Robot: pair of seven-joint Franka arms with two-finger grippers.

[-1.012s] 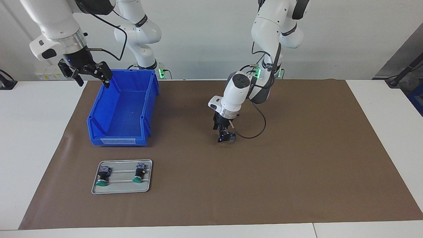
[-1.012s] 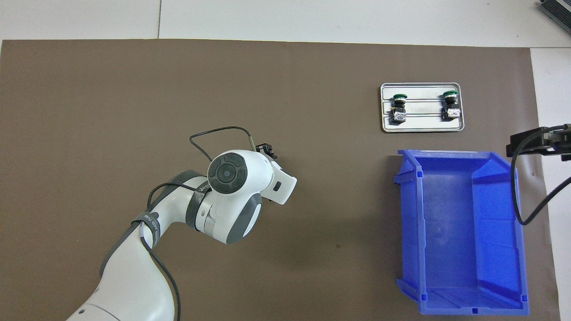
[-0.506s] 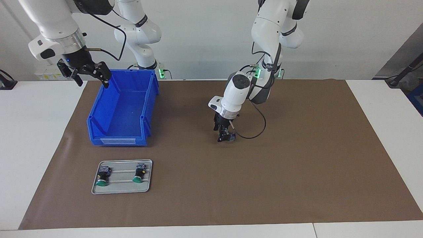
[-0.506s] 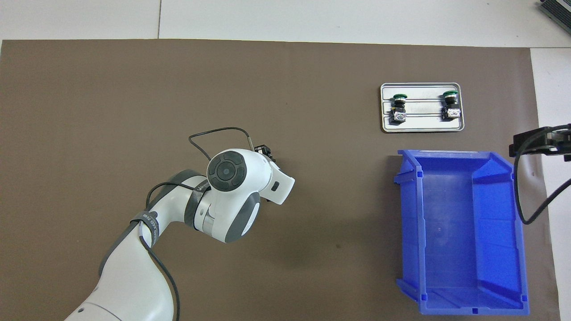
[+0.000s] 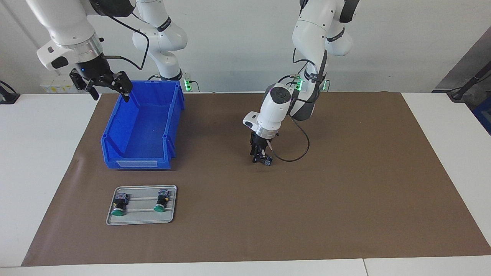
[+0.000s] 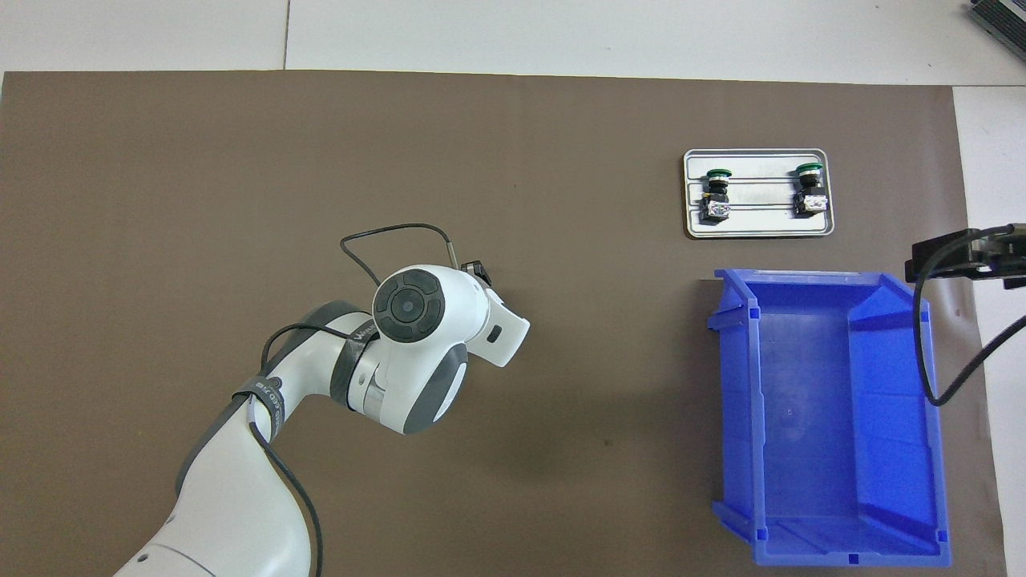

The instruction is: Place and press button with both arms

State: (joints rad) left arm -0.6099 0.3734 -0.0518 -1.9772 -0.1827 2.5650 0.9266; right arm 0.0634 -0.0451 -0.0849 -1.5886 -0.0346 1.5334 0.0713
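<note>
Left gripper [image 5: 261, 158] is down at the brown mat's [image 5: 345, 184] middle, fingers closing on the button [image 5: 267, 161]: only its bluish-grey block shows. Right gripper [image 5: 102, 85] hangs over the blue bin's [image 5: 138, 130] corner, fingers wide. At the bin's six o'clock in the facing view, a metal tray [image 5: 141, 219] holds two green-capped buttons [image 5: 161, 200].

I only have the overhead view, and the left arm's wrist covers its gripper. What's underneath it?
Observer: The left gripper is down at the brown mat, at a button whose bluish block sticks out beside it.
Operator: Is it gripped?
Observer: I cannot tell; the button sits low at the mat.
Operator: And the right gripper?
Observer: The right gripper hangs over the blue bin's rim, fingers open, holding nothing.
</note>
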